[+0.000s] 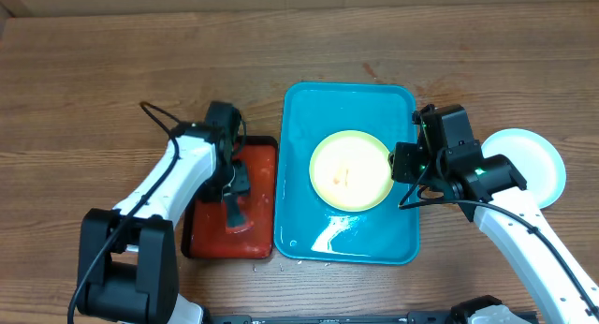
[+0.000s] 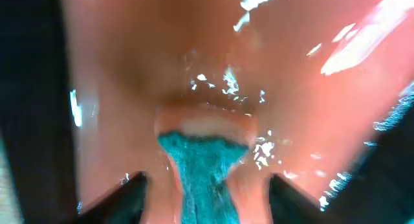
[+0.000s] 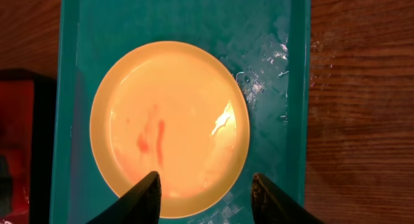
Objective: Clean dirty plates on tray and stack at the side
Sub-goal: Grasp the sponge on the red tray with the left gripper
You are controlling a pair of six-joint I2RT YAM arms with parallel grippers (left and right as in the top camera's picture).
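Note:
A pale yellow plate (image 1: 348,170) with orange smears lies in the blue tray (image 1: 393,109), whose base is wet. It fills the right wrist view (image 3: 169,127) on the tray (image 3: 77,30). My right gripper (image 1: 401,165) is open and empty, and its fingers (image 3: 206,198) hover over the plate's right edge. A white plate with a bluish rim (image 1: 538,160) lies on the wood right of the tray, partly under my right arm. Only two plates show. My left gripper (image 1: 232,210) is down in the red tray, open around a teal-faced sponge (image 2: 200,166).
The red tray with a black rim (image 1: 262,165) sits just left of the blue tray, and its base (image 2: 129,68) is wet and glossy. Brown wood tabletop (image 1: 94,81) surrounds both trays. A black cable (image 1: 159,113) loops off my left arm.

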